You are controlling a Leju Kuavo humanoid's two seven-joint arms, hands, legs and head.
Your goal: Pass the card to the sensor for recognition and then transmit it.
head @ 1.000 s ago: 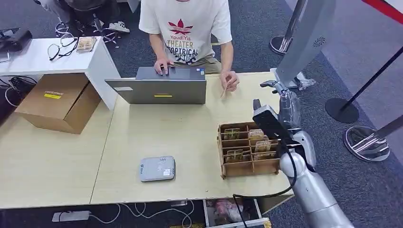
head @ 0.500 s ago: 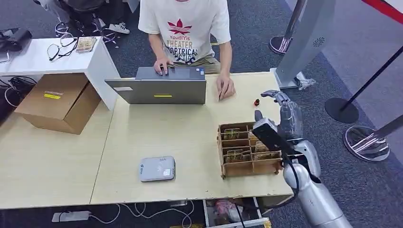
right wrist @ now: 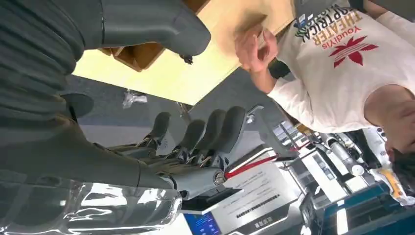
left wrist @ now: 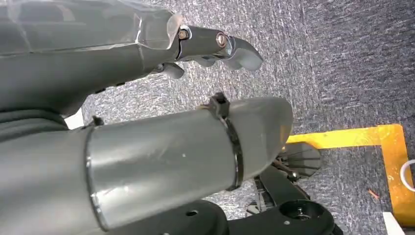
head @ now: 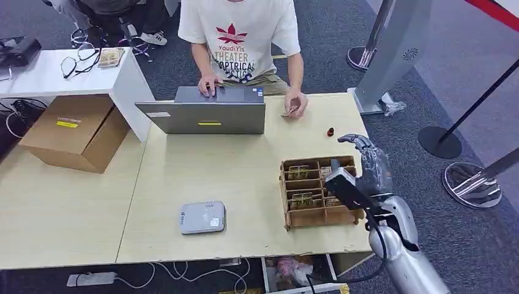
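The right hand (head: 372,164) hovers at the right end of the wooden card rack (head: 318,193), its fingers (right wrist: 215,128) apart and lightly curled, holding nothing. The rack sits near the right edge of the light wood table (head: 245,171), cards standing in its slots. One card (head: 290,111) is pinched in the person's hand (head: 295,103) at the far edge, just right of the grey laptop (head: 205,111). The grey card reader (head: 202,217) lies on the near side, left of the rack. The left hand (left wrist: 215,46) hangs over carpet, fingers slightly bent and holding nothing.
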